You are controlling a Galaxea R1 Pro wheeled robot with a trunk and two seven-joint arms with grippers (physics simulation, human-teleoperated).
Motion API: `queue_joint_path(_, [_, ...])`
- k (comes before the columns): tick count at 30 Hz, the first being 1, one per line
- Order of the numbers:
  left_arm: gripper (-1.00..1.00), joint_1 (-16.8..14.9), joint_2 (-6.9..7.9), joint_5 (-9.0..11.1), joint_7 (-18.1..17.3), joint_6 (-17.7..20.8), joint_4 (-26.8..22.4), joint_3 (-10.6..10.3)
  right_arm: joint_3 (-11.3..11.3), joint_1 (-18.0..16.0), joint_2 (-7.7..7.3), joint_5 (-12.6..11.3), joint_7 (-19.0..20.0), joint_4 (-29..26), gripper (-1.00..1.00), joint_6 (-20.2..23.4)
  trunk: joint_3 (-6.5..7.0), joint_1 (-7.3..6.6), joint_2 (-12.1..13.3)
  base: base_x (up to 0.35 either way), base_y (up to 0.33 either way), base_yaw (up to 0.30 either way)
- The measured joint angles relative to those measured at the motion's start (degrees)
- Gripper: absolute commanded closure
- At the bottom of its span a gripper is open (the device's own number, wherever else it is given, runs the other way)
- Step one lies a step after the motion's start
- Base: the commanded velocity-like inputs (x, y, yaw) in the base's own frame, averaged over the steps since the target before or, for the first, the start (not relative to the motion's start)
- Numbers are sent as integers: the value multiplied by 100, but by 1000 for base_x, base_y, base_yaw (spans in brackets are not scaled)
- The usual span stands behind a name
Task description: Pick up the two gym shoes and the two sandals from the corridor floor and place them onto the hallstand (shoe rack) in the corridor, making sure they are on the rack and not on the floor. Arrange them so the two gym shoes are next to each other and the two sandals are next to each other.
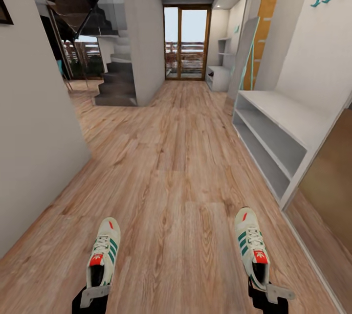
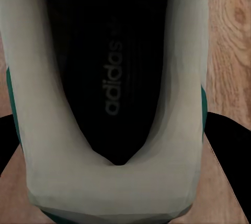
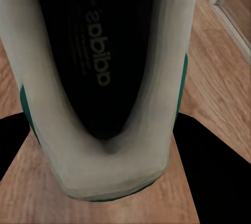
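The left gripper (image 1: 96, 290) has its jaws clamped on the heel of one gym shoe (image 1: 103, 252) at 7 o'clock, and the right gripper (image 1: 266, 288) grips the other gym shoe (image 1: 252, 246) at 5 o'clock. Both hang above the corridor floor (image 1: 171, 177). The hallstand (image 1: 274, 133) stands at 2 o'clock, its shelves bare.

Head view down corridor; wrist views close on shoes (image 1: 102, 255).
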Motion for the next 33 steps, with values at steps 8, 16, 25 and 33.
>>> queue_joint_path(8, [100,0,0,5,2,0,1,0,-5,0,-11,-1,4,4,100,13,0,0,0,340,0,0])
queue_joint_path(16, [100,0,0,15,1,0,2,0,-3,0,-13,5,26,5,100,17,0,0,0,340,0,0])
queue_joint_path(25, [100,0,0,26,4,0,2,0,0,0,-22,14,48,1,100,17,0,0,0,340,0,0])
queue_joint_path(33, [100,20,0,31,3,-2,2,5,1,0,-27,16,49,2,100,17,0,0,0,340,0,0])
